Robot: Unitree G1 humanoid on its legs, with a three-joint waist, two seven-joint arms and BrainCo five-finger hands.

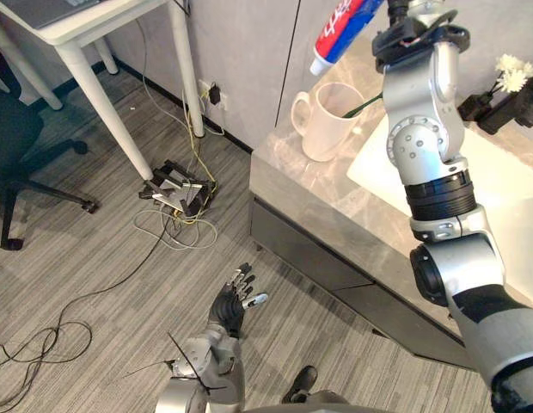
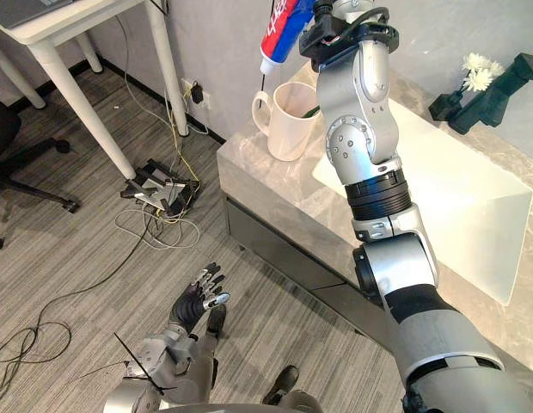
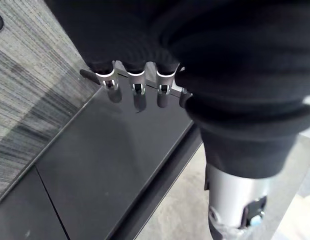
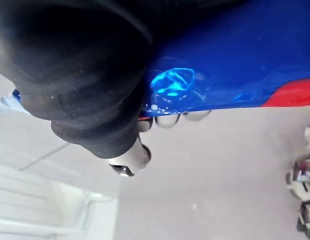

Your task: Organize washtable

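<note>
Right arm raised over the counter (image 1: 292,181). The right hand (image 4: 80,70) is cut off by the top edge in both eye views. Its own wrist view shows the fingers (image 4: 167,119) curled against a blue and red toothpaste tube (image 1: 344,30), so the hand is closed round it. How much of the tube sits inside the grip is hidden by the dark cover.

The tube hangs tilted with its white cap end lowest, above a white mug (image 1: 327,120) and clear of it. The mug stands upright near the counter's corner, handle turned away from the sink (image 2: 438,189). A green stem (image 1: 361,105) leans out of the mug; its lower part is hidden inside.

White flowers (image 1: 511,73) sit in a dark holder (image 1: 507,107) at the far side of the sink, partly cut off by the frame edge.

The left hand (image 1: 236,297) hangs low above the floor, fingers (image 3: 136,82) relaxed and nearly straight, holding nothing. Past them is the dark cabinet front (image 3: 110,165) under the counter.

On the floor: a tangle of cables (image 1: 176,194), a white desk (image 1: 77,26) and a black chair (image 1: 17,146), both partly out of frame.
</note>
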